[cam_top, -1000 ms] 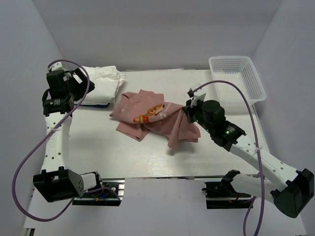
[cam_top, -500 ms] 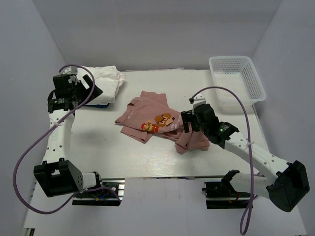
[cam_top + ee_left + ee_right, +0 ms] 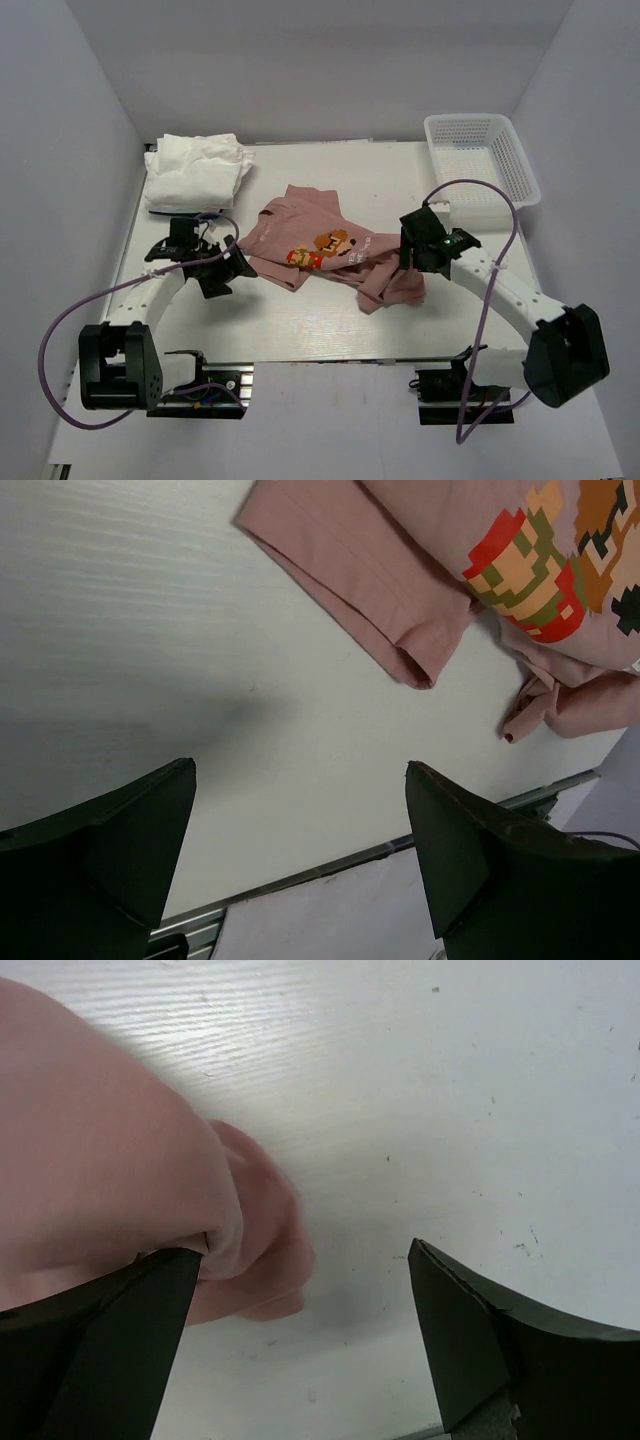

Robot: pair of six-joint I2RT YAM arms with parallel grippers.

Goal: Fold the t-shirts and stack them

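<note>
Right wrist: pink t-shirt [image 3: 100, 1150] touches one of the fingers [image 3: 100, 1350].

White table [image 3: 320, 315], faint streaked grain, few small dark specks near right side. Pink t-shirt [image 3: 318, 240] crumpled at centre, pixel-character print facing up, one bunched end trailing toward near right. White t-shirts [image 3: 195, 170] piled at far left corner. White mesh basket [image 3: 524, 165] at far right corner, well apart from the pink t-shirt.
</note>
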